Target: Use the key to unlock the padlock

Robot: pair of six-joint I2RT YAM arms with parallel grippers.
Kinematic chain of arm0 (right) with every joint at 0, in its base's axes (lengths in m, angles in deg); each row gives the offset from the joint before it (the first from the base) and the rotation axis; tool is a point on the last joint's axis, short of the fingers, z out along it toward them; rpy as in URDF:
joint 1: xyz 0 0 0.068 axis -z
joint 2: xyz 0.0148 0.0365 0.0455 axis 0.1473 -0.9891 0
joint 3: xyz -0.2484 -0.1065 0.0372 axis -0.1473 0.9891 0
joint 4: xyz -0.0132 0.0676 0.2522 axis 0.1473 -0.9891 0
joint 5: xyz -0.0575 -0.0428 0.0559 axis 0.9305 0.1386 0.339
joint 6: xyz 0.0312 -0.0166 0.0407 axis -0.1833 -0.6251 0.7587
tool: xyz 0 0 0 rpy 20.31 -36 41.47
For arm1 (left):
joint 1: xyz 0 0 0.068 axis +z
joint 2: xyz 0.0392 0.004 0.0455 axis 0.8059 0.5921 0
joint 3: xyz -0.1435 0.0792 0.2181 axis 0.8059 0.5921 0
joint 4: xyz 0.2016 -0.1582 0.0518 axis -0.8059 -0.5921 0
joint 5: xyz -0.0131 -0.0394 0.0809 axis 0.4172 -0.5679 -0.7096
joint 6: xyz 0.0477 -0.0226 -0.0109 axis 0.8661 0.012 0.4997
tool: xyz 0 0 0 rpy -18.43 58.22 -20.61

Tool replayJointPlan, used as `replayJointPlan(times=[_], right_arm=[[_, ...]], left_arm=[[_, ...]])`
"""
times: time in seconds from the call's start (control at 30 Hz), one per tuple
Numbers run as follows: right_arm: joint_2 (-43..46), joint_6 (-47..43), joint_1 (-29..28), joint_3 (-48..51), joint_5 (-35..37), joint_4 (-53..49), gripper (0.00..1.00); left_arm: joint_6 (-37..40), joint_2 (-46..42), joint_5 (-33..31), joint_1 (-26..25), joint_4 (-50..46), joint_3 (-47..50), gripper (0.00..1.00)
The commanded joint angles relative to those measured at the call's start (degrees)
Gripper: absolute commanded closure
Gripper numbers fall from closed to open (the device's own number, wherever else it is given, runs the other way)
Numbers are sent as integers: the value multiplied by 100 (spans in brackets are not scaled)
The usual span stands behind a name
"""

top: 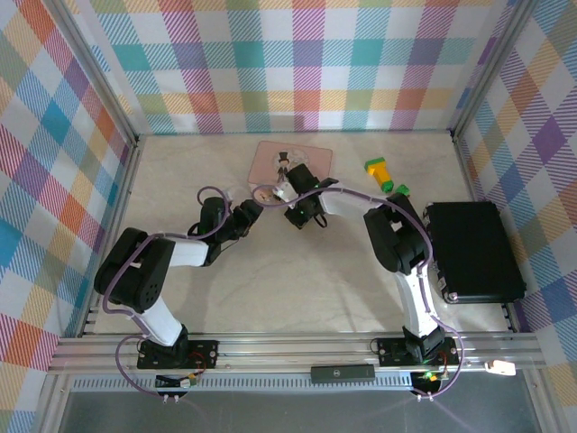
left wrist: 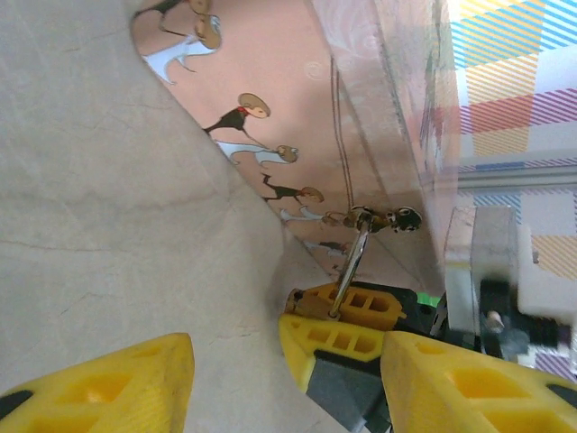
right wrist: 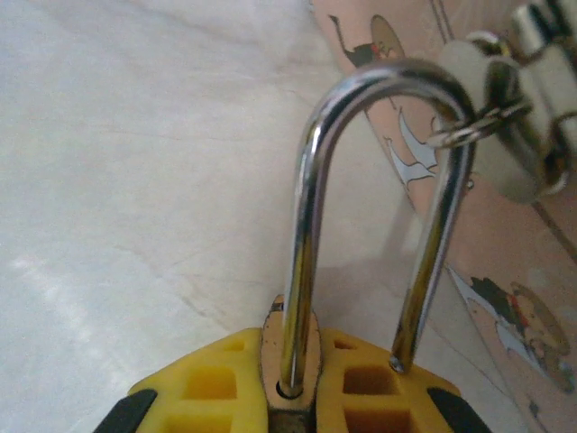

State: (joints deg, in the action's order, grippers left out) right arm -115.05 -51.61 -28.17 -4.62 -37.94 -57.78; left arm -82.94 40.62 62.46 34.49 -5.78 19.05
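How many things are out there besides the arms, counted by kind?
pink tin: 1
toy block: 1
black case: 1
padlock: 1
key bunch on its shackle: 1
Total: 5

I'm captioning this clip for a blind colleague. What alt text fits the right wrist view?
The right tool clamps a small brass padlock edge-on between yellow fingers, its silver shackle arching up. A thin ring hangs on the shackle's top right, carrying what look like blurred keys. Behind lie a pale table and a pink tin with cartoon figures.
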Motion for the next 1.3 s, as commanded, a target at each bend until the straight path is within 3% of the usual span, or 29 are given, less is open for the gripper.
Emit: replayJointPlan(times=[0.0, 0.17, 0.6, 0.8, 1.1, 1.27], right_arm=[[283, -660, 210, -89, -1482, -63, 100], [274, -937, 324, -95, -1868, -40, 100], [145, -1078, 324, -261, -2027, -173, 100], [167, -1025, 324, -253, -2062, -104, 100], [226, -861, 324, -214, -2304, -25, 100], [222, -736, 324, -202, -2383, 12, 100]], left_arm=[[-102, 209, 75, -107, 801, -71, 44], [-354, 645, -49, -197, 1470, -173, 50], [-199, 1306, -344, -825, 1162, -896, 52], [34, 1347, -718, -891, 638, -1028, 68], [109, 1681, -778, -910, 567, -1389, 74], [25, 1838, -796, -909, 771, -1385, 95]])
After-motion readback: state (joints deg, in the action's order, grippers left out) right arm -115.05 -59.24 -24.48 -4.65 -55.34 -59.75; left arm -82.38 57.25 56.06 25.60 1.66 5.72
